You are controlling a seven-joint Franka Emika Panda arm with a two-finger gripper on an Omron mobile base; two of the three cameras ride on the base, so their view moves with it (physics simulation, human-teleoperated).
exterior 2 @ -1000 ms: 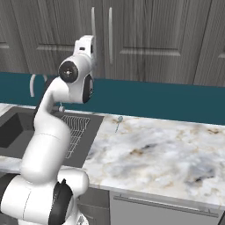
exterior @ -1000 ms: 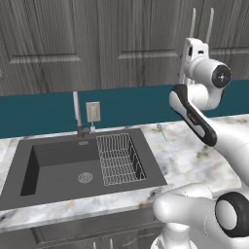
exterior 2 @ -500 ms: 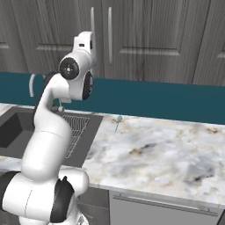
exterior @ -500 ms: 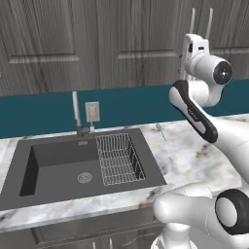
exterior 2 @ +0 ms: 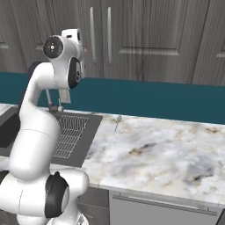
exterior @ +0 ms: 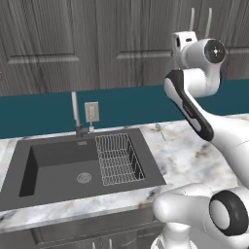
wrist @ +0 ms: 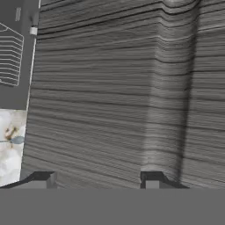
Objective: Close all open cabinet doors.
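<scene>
Grey wood-grain cabinet doors (exterior: 141, 44) (exterior 2: 149, 39) run along the wall above the counter. Their faces look flush with one another in both base views. Two vertical silver handles (exterior 2: 92, 28) stand side by side just right of my hand. My gripper (wrist: 97, 178) is raised to door height and points at a door panel (wrist: 114, 88) close in front of it. Its fingertips (wrist: 151, 179) stand apart with nothing between them, so it is open. The white hand (exterior: 184, 41) hides the fingers in the left base view.
Below are a dark sink (exterior: 58, 170) with a wire rack (exterior: 119, 158), a faucet (exterior: 75, 114) and a wall outlet (exterior: 91, 111). A marble counter (exterior 2: 154, 149) stretches right under a teal backsplash (exterior 2: 154, 99). A small object (exterior 2: 117, 118) lies by the backsplash.
The arm has risen and the hand has shifted slightly left along the door faces. The base and the doors look unchanged.
</scene>
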